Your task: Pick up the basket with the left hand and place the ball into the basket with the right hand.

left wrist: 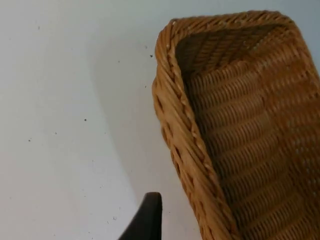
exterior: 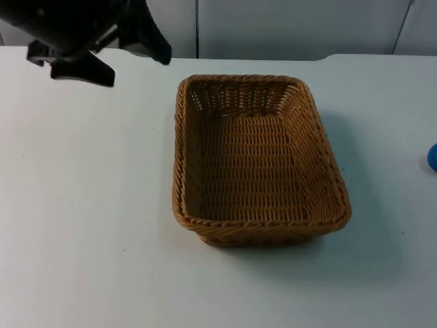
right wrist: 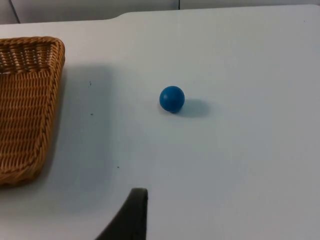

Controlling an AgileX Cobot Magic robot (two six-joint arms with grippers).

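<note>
A woven tan basket [exterior: 179,137] stands empty in the middle of the white table, its long side running away from me. My left gripper [exterior: 140,68] hangs open above the table, behind and to the left of the basket's far left corner [left wrist: 170,35], touching nothing. A small blue ball [exterior: 433,157] lies on the table at the far right, well apart from the basket. In the right wrist view the ball [right wrist: 172,98] rests some way ahead of my right gripper [right wrist: 133,217], with the basket's rim [right wrist: 55,75] off to one side.
A grey partition wall [exterior: 287,27] closes the table at the back. The white table top [exterior: 82,225] stretches bare on the left of the basket and in front of it.
</note>
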